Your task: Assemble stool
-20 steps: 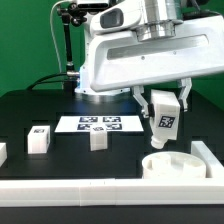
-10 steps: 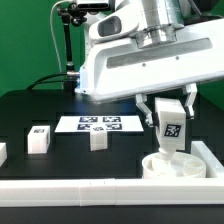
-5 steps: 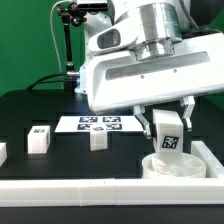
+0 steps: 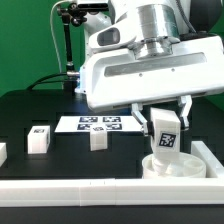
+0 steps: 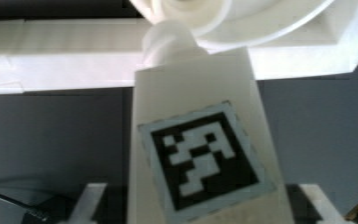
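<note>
My gripper (image 4: 165,122) is shut on a white leg block (image 4: 166,136) whose square tag faces the camera. The block hangs upright, and its lower end meets the round white seat (image 4: 172,168) at the exterior view's right; I cannot tell whether it sits in a socket. In the wrist view the leg block (image 5: 194,130) runs from my gripper (image 5: 201,205) out to the seat (image 5: 238,25). A finger (image 5: 98,203) stands at each side of it.
Two loose leg blocks (image 4: 39,139) (image 4: 98,139) stand on the black table, with part of a third (image 4: 2,151) at the left edge. The marker board (image 4: 98,124) lies behind them. A white raised border (image 4: 100,190) runs along the front and right.
The arm has come down with the leg block, bringing its lower end from above the seat onto the seat. The grip has stayed the same.
</note>
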{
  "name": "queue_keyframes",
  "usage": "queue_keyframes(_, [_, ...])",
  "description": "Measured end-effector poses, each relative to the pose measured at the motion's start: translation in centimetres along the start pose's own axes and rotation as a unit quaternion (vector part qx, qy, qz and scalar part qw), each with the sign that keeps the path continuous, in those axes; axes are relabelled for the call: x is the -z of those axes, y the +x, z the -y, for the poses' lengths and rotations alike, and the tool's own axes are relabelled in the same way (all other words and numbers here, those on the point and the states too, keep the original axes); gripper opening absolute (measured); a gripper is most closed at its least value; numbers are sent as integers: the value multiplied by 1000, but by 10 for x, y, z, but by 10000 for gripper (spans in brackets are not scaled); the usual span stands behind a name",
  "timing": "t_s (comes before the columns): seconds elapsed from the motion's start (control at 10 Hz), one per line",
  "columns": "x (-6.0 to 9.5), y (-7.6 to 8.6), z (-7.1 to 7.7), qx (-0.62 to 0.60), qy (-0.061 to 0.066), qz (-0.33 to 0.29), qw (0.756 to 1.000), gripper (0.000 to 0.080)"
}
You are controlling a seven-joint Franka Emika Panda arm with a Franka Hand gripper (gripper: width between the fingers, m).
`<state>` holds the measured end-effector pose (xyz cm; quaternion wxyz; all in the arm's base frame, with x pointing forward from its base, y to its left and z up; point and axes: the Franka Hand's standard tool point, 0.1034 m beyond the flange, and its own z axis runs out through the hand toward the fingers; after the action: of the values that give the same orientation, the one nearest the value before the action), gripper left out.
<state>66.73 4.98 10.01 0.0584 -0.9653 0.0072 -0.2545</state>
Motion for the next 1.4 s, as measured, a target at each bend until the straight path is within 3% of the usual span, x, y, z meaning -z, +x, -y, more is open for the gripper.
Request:
queue_keyframes(0.6, [1,1,-1,6,0,-2,1000,325])
queue_keyframes(0.9, [-1,-10,11,9,6,6,1000,325])
queue_keyframes(1.4, [-2,-11,10,10,6,8,1000,325])
